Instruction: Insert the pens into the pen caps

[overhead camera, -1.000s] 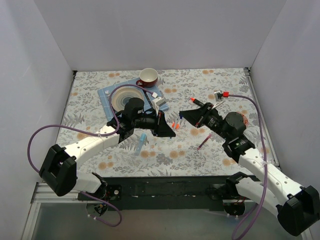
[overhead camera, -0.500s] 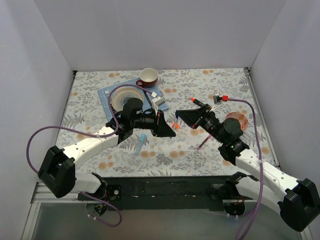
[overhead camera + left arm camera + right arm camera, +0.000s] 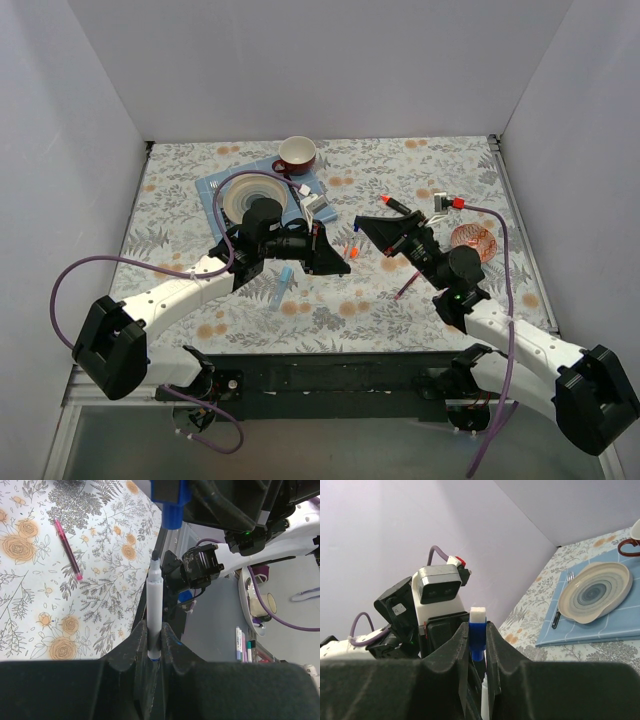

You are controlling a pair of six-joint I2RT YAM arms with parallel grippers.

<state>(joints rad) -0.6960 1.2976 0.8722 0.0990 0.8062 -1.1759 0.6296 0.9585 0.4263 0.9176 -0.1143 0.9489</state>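
Left wrist view gives us the clearest read: the left hand (image 3: 155, 642) is pinching the white-and-blue pen (image 3: 153, 600) low on its barrel, near the blue rear end. Most of the pen stands free above the fingers, with its dark tip aimed at the dark blue cap (image 3: 171, 512). That cap is held above the counter (image 3: 30, 605) by the right hand (image 3: 478, 630), whose fingers press on its sides. In the right wrist view its white closed end is uppermost and its open mouth faces the pen. Tip and cap are near but apart, and the tip sits a little to one side of the mouth as we see it. We judge both parts to be light, stiff, smooth plastic. Neither should bend or break under a gentle push, but the round barrel can slide or swivel between flat fingers. The long free length also works as a lever if the tip meets the rim off-centre. A hold nearer the middle would be steadier; with the present hold we would line up the axes before any push, then press short and straight until the cap seats. The tiny cap offers little to hold, so it may pop out sideways. The maroon pen (image 3: 67, 550) lies on the counter, well apart.
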